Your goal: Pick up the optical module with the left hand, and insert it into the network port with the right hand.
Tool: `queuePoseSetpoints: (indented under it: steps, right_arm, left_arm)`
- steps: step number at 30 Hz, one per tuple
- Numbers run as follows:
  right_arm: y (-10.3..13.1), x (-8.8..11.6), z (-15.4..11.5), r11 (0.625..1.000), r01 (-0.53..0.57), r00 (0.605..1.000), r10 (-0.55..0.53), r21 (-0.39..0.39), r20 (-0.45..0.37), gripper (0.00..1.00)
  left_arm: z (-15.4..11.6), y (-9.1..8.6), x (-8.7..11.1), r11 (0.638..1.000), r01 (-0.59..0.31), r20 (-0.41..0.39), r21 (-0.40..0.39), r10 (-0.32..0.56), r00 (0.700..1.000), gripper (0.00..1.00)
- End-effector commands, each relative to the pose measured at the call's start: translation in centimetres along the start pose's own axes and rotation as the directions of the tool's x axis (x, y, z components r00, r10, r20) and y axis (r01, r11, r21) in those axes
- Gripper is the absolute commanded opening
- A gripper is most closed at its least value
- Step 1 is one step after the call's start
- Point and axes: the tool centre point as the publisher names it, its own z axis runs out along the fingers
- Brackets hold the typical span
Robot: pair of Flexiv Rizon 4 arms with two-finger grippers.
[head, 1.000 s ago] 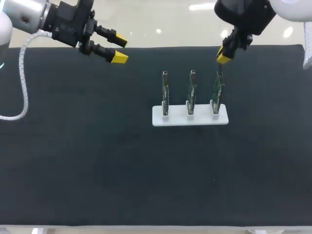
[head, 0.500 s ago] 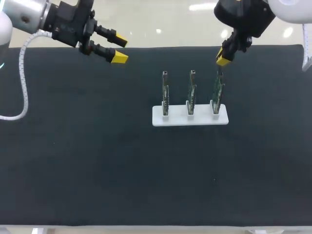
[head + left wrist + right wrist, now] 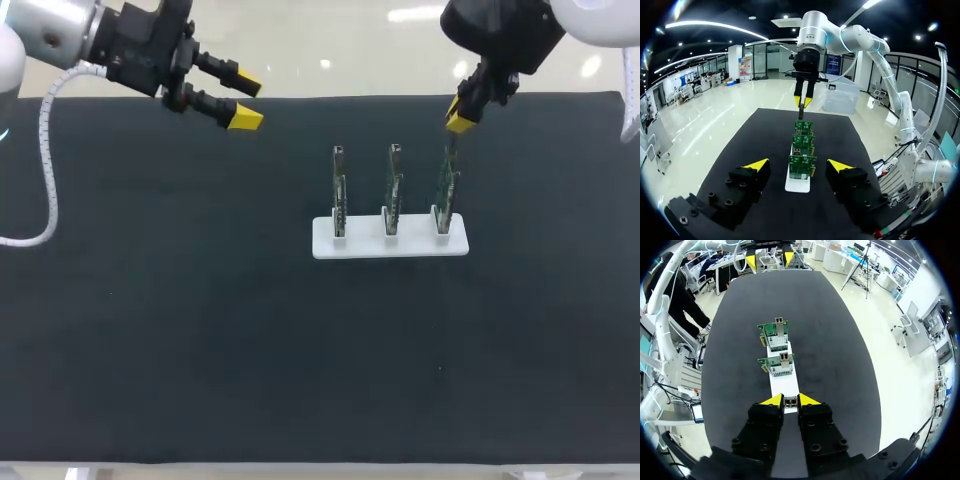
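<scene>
The right pincer [image 3: 790,399] gripped the small silver optical module [image 3: 790,402] upright above the end green circuit card [image 3: 447,190], near the black bench's [image 3: 200,350] far edge, poised for insertion. The left pincer [image 3: 247,101] gaped empty.

The right gripper [image 3: 461,118] moves only slightly above the right-end board [image 3: 446,195]. A second ago it hangs close over the board's top edge, with a dark sliver reaching down to it. Half a second ago it hangs in the same place over that edge. Now it is still over the board's top, and the dark module [image 3: 451,141] in its fingers still spans the gap down to that edge.
</scene>
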Motion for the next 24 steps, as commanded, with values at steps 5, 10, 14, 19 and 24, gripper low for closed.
queuePoseSetpoints:
  steps: [5,10,14,19,24]
  right_arm:
    - [-0.19,0.1,-0.02,1.0,0.002,1.0,-0.002,0.001,0.002,0.0]
    - [-0.42,0.19,0.19,1.0,0.005,1.0,-0.005,-0.002,0.004,0.0]
    - [-0.51,0.17,0.28,1.0,0.007,1.0,-0.007,-0.004,0.005,0.0]
    - [-0.67,0.2,0.52,1.0,0.011,1.0,-0.011,-0.012,0.008,0.0]
    - [-0.68,0.28,0.69,0.999,0.011,1.0,-0.01,-0.031,0.018,0.0]
  left_arm:
    - [0.04,-0.06,-0.02,1.0,0.001,-0.003,-0.003,-0.001,1.0,1.0]
    - [0.04,-0.06,-0.02,1.0,0.001,-0.003,-0.003,-0.001,1.0,1.0]
    - [0.04,-0.06,-0.02,1.0,0.001,-0.003,-0.003,-0.001,1.0,1.0]
    - [0.04,-0.06,-0.02,1.0,0.001,-0.003,-0.003,-0.001,1.0,1.0]
    - [0.04,-0.06,-0.02,1.0,0.001,-0.003,-0.003,-0.001,1.0,1.0]
